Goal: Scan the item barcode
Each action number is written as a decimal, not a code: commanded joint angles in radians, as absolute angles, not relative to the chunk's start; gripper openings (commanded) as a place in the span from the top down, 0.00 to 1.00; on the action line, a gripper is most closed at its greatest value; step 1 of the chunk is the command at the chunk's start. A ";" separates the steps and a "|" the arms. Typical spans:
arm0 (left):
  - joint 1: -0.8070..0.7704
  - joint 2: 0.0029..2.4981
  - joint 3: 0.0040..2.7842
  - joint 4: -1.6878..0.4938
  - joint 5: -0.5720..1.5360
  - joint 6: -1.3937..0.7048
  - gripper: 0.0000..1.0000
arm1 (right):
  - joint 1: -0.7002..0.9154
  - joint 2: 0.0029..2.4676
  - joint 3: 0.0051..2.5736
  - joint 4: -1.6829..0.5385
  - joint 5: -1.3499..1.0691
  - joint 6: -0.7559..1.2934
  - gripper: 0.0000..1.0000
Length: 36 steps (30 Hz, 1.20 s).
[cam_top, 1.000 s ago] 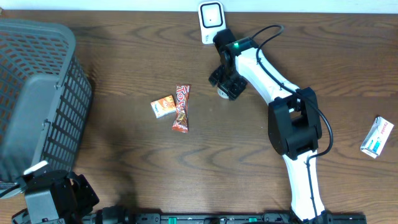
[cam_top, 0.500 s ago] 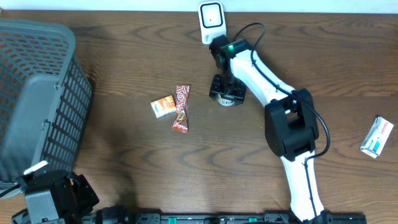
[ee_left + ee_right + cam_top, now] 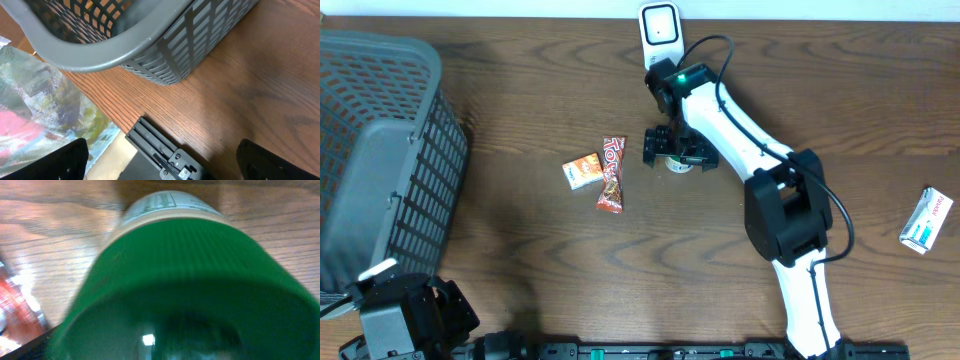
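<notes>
A dark wooden surface (image 3: 520,90) carried a grey plastic basket (image 3: 380,150) with slotted walls at its left edge. Near the middle lay a small orange snack packet (image 3: 582,171), just beside a red wrapped bar (image 3: 611,175). A white and teal box (image 3: 926,221) lay tilted near the right edge, well apart from the rest.

overhead straight down; left wrist beside basket (image 3: 150,55); right wrist close on bottle (image 3: 190,280)
</notes>
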<state>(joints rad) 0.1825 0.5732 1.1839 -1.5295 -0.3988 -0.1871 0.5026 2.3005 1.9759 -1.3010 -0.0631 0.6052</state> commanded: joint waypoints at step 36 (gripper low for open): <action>0.187 0.570 1.185 -1.531 -0.413 -0.196 0.05 | 0.460 2.369 1.999 -1.203 -0.083 0.643 0.16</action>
<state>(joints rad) 0.1825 0.5732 1.1839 -1.5291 -0.3988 -0.1871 0.4576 2.3497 1.9869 -1.2060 -0.0795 0.6258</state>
